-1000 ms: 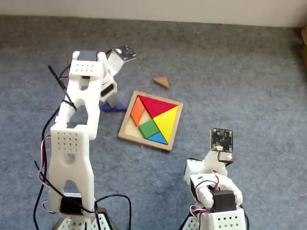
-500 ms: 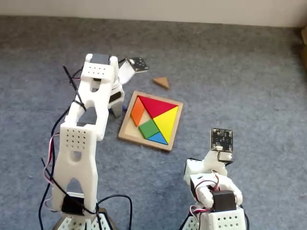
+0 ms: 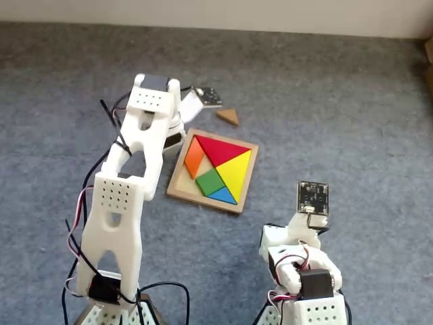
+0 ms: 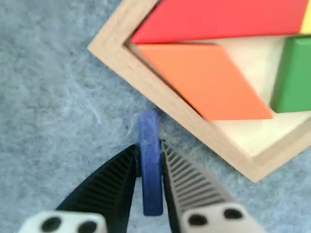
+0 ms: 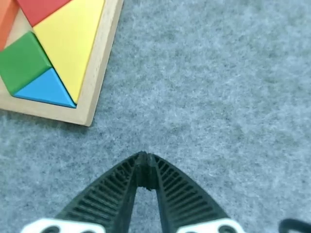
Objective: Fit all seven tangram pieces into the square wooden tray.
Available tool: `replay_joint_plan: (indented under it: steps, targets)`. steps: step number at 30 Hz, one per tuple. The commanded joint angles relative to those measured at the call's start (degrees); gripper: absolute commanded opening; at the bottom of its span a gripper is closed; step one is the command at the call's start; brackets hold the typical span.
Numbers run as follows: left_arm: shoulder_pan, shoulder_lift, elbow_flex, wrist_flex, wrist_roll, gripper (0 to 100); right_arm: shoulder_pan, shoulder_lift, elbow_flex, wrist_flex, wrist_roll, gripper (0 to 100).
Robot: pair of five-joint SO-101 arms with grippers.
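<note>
Grey-carpeted counter (image 3: 352, 101): under both arms; pale wall strip (image 3: 270, 15) along its far edge.
Left hand (image 4: 148, 145): pinching the dark blue piece (image 4: 150, 167) on edge, over carpet just beside the left rim of the tray (image 3: 203, 200).
Tray: square, wooden, between the arms; holds orange parallelogram (image 3: 193, 157), red triangle (image 3: 220, 149), yellow triangle (image 3: 237, 172), green square (image 3: 210, 181), light blue triangle (image 3: 222, 195).
Brown triangle (image 3: 228, 116): on carpet beyond the tray's far corner, apart from it.
Right hand (image 5: 144, 162): pressed together, over carpet near the tray's right corner.
Print: marks on the right arm's circuit board (image 3: 313, 196) too small to read.
</note>
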Motion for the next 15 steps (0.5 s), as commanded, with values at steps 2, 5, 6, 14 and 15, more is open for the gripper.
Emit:
replay_joint_plan:
  steps: [2,5,6,14,15]
  targets:
    - [1.19,-1.27,-3.12,1.41,0.00,0,1.01,-0.92,6.81,-1.27,0.44,0.5]
    - [1.10,-4.62,-2.51,1.49,5.63,0,1.01,-0.92,6.81,-1.27,0.44,0.5]
    - [1.27,-6.37,-1.54,1.49,7.65,0,1.01,-0.92,6.81,-1.27,0.44,0.5]
    - [5.32,-27.65,15.16,1.14,21.80,0,1.01,-0.92,6.81,-1.27,0.44,0.5]
    - [5.76,-29.93,16.92,1.14,24.44,0,1.01,-0.92,6.81,-1.27,0.44,0.5]
